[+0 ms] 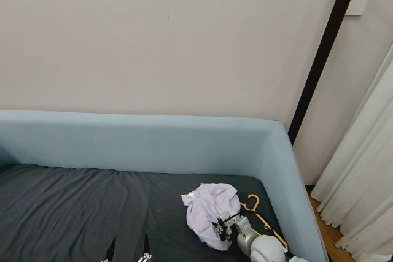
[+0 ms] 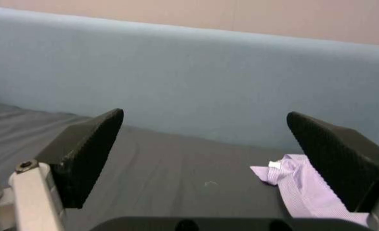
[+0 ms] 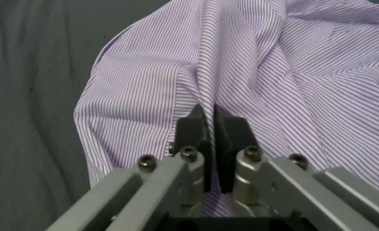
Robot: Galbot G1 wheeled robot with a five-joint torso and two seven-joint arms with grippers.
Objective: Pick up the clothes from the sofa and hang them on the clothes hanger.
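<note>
A crumpled purple-and-white striped shirt (image 1: pixel 210 211) lies on the dark sofa seat (image 1: pixel 80 207) near the right armrest. My right gripper (image 1: pixel 221 227) is at the shirt's near edge. In the right wrist view its fingers (image 3: pixel 192 129) are pinched together on a fold of the shirt (image 3: pixel 254 67). A yellow clothes hanger (image 1: pixel 261 213) lies on the seat just right of the shirt. My left gripper (image 1: pixel 128 251) hovers well above the seat to the left, open, with nothing between its fingers (image 2: pixel 86 154); the shirt (image 2: pixel 298 185) shows beyond it.
The sofa has a light blue backrest (image 1: pixel 135 142) and right armrest (image 1: pixel 288 182). A dark vertical post (image 1: pixel 319 59) stands behind the sofa's right corner, with white curtains (image 1: pixel 365 182) to its right.
</note>
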